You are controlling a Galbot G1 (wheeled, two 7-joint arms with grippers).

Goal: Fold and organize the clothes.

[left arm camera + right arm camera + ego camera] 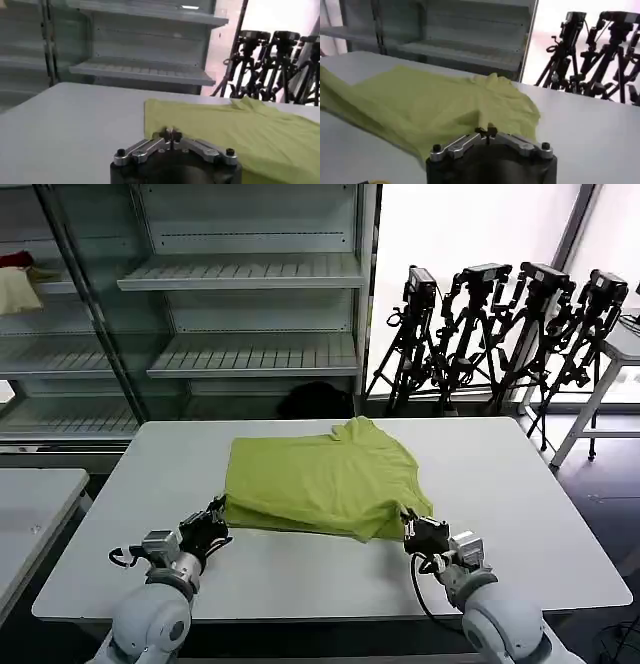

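Observation:
The lime yellow-green T-shirt (320, 474) lies folded in layers in the middle of the white table (300, 579), its collar end toward the right. My left gripper (219, 517) is at the shirt's near left corner, its fingers shut on the cloth edge; the left wrist view shows the closed tips (170, 134) against the shirt (240, 130). At the near right corner my right gripper (408, 527) is also shut, pinching a ridge of the cloth (430, 105) at its tips (486, 132). No printed graphic shows.
Metal shelving (250, 274) stands behind the table, with a cream-and-red bundle (18, 284) on a shelf at far left. Several black camera tripods (500, 334) stand at back right. A second table (30, 504) sits at the left, another (625, 344) at right.

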